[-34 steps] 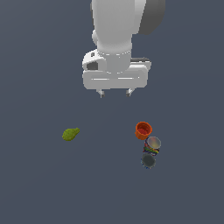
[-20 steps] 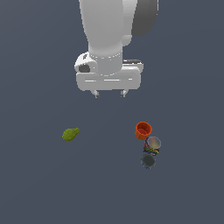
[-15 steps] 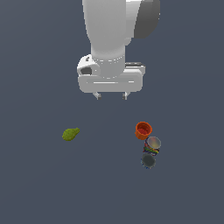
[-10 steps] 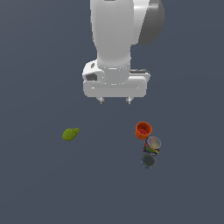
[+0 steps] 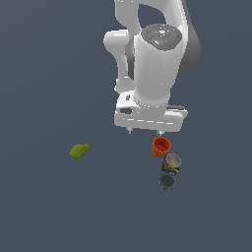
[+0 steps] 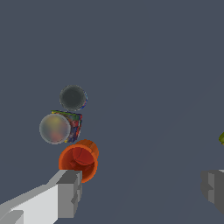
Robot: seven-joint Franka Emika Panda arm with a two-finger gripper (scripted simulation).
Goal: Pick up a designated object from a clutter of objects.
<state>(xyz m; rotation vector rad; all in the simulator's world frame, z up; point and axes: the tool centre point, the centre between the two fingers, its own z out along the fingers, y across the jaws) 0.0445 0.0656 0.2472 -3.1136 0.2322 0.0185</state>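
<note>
The designated can [image 5: 171,164] has a silvery-grey lid and a multicoloured label. It stands between the orange cup [image 5: 161,146] and the dark grey round object [image 5: 167,181], close to both. In the wrist view the can [image 6: 60,127] shows beside the cup [image 6: 79,160] and the grey object [image 6: 72,97]. My gripper [image 5: 145,132] is open and empty, hanging above the floor just behind the orange cup. Its fingers [image 6: 69,193] stand wide apart in the wrist view [image 6: 141,192].
A green lumpy pear-like object [image 5: 78,150] lies alone on the exterior view's left, well away from the other three. A sliver of it shows at the wrist view's edge [image 6: 222,139]. The floor [image 5: 59,206] is plain dark grey.
My arm has swung toward the exterior view's right and lowered toward the orange cup. The fingers stay open. No object has moved.
</note>
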